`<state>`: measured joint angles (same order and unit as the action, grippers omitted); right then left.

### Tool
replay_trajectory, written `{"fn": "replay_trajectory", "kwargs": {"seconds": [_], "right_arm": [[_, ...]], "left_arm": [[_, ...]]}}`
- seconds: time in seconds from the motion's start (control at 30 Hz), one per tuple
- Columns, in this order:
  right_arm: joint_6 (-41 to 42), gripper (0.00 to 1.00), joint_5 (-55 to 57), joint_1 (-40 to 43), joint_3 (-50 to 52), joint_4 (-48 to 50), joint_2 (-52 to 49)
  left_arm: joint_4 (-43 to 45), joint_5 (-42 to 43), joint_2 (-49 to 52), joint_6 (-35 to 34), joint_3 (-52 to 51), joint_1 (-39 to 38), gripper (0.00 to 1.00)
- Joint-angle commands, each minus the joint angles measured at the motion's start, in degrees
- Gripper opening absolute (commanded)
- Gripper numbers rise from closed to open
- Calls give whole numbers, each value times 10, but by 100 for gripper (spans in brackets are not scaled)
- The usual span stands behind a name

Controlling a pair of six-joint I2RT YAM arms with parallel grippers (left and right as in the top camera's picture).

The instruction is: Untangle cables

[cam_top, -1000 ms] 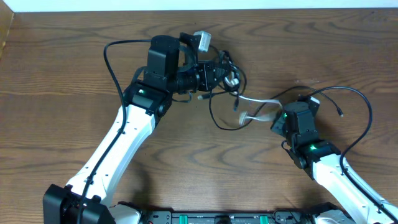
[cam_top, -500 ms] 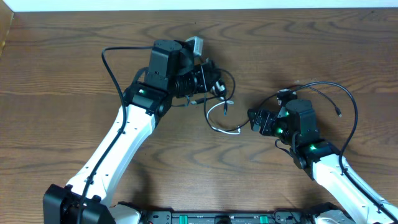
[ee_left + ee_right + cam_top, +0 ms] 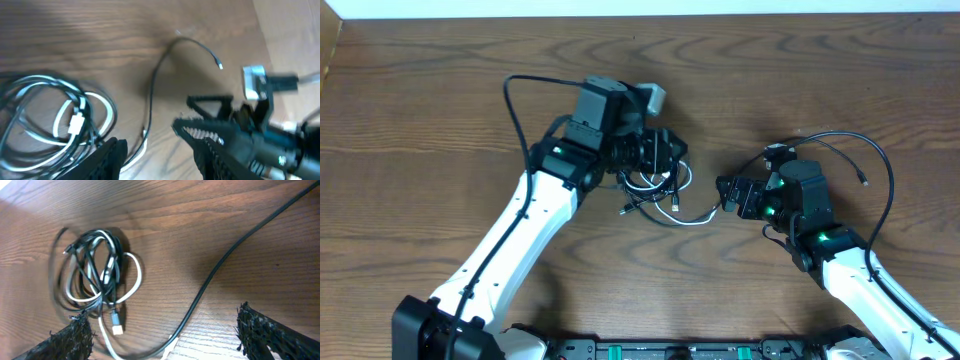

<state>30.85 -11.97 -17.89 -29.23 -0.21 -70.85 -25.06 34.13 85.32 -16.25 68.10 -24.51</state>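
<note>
Dropped from the pull of a second ago, the cables point(image 3: 655, 186) now lie in a loose heap on the counter point(image 3: 440, 110), directly under my left end effector point(image 3: 665, 158). The left arm has swung that end effector down and toward the middle. The white cord point(image 3: 698, 216), which was stretched out toward the right arm, has sprung back and only trails a short way out of the heap toward my right end effector point(image 3: 730, 192).

Both end effectors are empty. The left wrist view shows the left fingers parted, with the heap off to one side of them and nothing clamped. The right wrist view shows the right fingers spread wide, facing the heap across bare wood.

One long black cord point(image 3: 880, 160) runs out of the heap, past the right arm, its small plug lying free. I read that one as still joined to the heap, though I cannot be sure from here.

As I judge it, I am between pulls: one tug has been released and the knot is still a knot, with black loops wound over the white one. The next move calls for a fresh pair of grips. I would pin the heap with the left end effector and take the trailing white end with the right, then draw it out slowly. The risk is dragging the whole heap along instead of freeing a single strand.
</note>
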Motion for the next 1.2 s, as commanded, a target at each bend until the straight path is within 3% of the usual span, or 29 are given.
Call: {"fn": "replay_trajectory", "kwargs": {"seconds": [0.0,0.07,0.1,0.17,0.3,0.43,0.63,0.8,0.93,1.0,1.17], "right_arm": [[-9,90,11,7,2,-9,1],[-9,91,13,7,2,-23,1],[-9,91,14,7,2,-26,1],[-9,91,14,7,2,-26,1],[-9,92,14,7,2,-26,1],[-9,91,13,7,2,-26,1],[-9,91,14,7,2,-26,1],[-9,91,15,7,2,-26,1],[-9,92,18,7,2,-26,1],[-9,92,27,7,2,-28,1],[-9,93,35,7,2,-33,0]], "left_arm": [[-16,-45,-8,66,10,-1,50],[-53,-146,-3,18,10,-1,52],[-75,-198,1,-31,10,-1,61],[-105,-272,6,-119,10,0,61],[-118,-323,14,-231,-1,0,63],[-113,-353,36,-201,-3,0,63],[-55,-363,88,-87,-3,12,63],[-23,-363,132,-52,-3,39,62],[-23,-360,165,-52,-3,77,50],[-22,-334,169,-51,-3,86,49],[-19,-216,169,38,-3,89,50]]}}
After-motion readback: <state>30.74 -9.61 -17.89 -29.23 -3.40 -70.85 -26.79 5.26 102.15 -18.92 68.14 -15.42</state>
